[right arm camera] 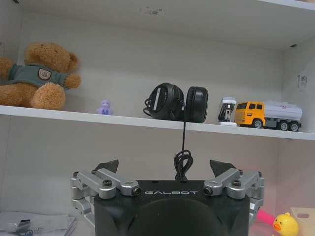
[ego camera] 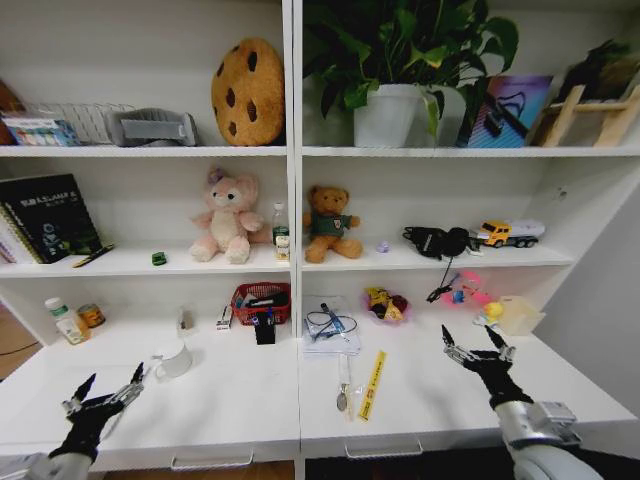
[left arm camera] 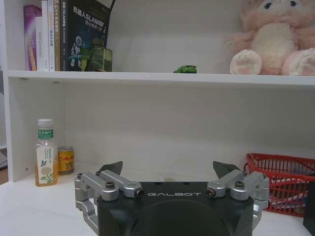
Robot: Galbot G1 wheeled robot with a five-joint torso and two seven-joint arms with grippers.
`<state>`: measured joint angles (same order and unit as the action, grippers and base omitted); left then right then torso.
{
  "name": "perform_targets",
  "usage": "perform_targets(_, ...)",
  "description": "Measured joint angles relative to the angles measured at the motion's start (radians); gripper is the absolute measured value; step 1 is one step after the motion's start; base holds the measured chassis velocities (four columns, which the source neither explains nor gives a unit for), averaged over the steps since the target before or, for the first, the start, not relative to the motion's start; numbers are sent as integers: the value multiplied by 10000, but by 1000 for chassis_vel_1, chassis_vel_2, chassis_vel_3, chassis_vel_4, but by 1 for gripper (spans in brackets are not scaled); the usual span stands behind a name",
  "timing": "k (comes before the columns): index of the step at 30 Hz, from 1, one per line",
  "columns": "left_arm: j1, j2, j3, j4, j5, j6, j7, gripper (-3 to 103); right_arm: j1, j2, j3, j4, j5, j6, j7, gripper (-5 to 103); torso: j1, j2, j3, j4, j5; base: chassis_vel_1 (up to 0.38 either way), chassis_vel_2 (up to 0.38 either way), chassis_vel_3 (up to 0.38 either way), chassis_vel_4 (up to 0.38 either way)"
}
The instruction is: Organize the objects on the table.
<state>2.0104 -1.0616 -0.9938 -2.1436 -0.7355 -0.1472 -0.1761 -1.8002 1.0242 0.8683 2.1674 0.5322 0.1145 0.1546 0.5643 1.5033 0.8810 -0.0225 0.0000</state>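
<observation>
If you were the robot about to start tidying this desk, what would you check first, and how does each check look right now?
1. Left tool open and holding nothing: ok.
2. Right tool open and holding nothing: ok.
3. Both tools above the white desk, touching nothing: ok.
4. Desk clutter in sight, such as the yellow ruler and the red basket: ok.
5. Tiny green toy car located: ok, on the middle shelf, beside the pink plush.
6. Headphone cable tidy: not ok, it dangles off the shelf.
</observation>
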Motion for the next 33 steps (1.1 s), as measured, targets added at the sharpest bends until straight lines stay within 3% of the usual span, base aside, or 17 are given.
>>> perform_targets(15, 0, -1, 0, 0, 0, 0, 0, 100, 9, -5, -6, -10, 2, -8, 2, 100, 0, 0, 0, 0, -1, 61, 59, -58, -63)
perform_targets(33, 0, 0, 0, 0, 0, 0, -1, 100, 10, -5, -12, -12, 2, -10, 0, 100, -2, 0, 0, -3, 1, 260, 264, -267, -262)
